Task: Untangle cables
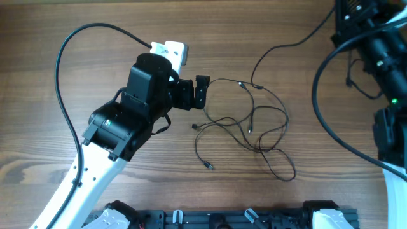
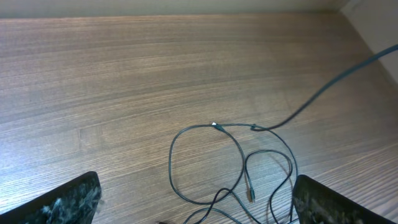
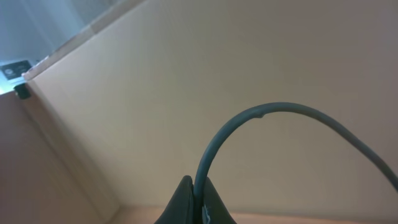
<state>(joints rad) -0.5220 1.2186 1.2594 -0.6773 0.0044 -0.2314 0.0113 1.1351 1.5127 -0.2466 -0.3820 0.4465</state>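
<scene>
The cables (image 1: 248,121) lie in a loose tangle of thin dark loops at the table's middle, with small plugs (image 1: 209,166) at the free ends. My left gripper (image 1: 198,95) hovers at the tangle's left edge. In the left wrist view it (image 2: 196,208) stands wide open, with the loops (image 2: 236,168) on the wood between and beyond its fingers (image 2: 68,202) and nothing held. One strand (image 1: 286,44) rises from the tangle toward the top right, where my right arm (image 1: 375,44) is. In the right wrist view the right gripper (image 3: 198,190) is shut on that cable (image 3: 267,110), lifted off the table.
The left arm's thick black cable (image 1: 63,51) arcs over the table's left side. A white block (image 1: 172,49) sits behind the left wrist. The right arm's thick cables (image 1: 327,95) hang along the right edge. A black rail (image 1: 222,219) runs along the front.
</scene>
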